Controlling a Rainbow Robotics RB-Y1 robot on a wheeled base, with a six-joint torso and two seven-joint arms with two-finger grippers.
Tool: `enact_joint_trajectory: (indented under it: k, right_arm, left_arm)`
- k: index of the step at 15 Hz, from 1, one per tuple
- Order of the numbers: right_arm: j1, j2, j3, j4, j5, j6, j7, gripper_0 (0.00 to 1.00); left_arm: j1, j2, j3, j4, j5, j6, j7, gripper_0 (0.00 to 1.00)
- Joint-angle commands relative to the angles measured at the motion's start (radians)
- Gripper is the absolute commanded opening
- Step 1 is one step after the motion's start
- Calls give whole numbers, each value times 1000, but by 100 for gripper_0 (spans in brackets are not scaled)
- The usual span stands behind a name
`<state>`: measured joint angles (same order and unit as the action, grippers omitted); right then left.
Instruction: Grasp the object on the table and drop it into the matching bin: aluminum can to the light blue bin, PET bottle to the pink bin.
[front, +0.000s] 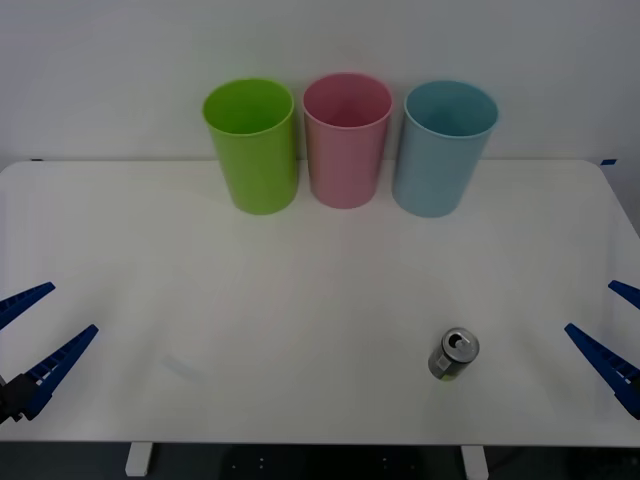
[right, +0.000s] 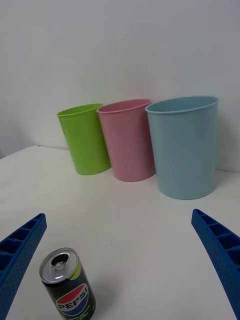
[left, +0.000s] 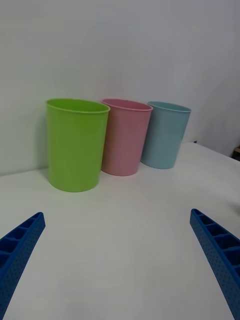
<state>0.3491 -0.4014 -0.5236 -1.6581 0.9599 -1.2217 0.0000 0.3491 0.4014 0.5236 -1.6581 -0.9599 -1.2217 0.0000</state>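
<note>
The small dark grey aluminium drink can with a silver pull-tab top and a yellow-green band stands upright on the wide white surface, in its near right part, free of any grip. In the right wrist view it carries a Pepsi logo; the top looks already opened, though that is hard to be sure of from here.

The right end effector hovers at the surface's right edge, near the can but apart from it, its blue ribbed fingers spread wide. In its own wrist view the can sits close beside one finger, not centred between the two. The left end effector waits at the left edge, well apart from the can, fingers likewise spread and holding nothing.

Along the far edge, against the wall, three tall tapering plastic bins stand in a row close together: a lime green bin on the left, the pink bin in the middle, the light blue bin on the right. From above, what shows of their insides looks empty.

By my reading the task is at its very start: nothing is grasped, nothing dropped. All of it is left: the right arm, the nearer one, would need to centre on the can, close on it, lift it and release it over the light blue bin, which lies almost straight beyond it
</note>
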Motion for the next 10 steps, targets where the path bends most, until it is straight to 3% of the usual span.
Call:
enact_joint_trajectory:
  k: [1, 3, 10]
  right_arm:
    - [0, 0, 0, 0, 0, 0, 0, 100]
    - [13, 9, -9, 4, -3, -2, 0, 100]
    - [91, -60, 24, -14, -29, 14, 51, 100]
  left_arm:
    - [0, 0, 0, 0, 0, 0, 0, 100]
    - [0, 0, 0, 0, 0, 0, 0, 100]
    - [0, 0, 0, 0, 0, 0, 0, 100]
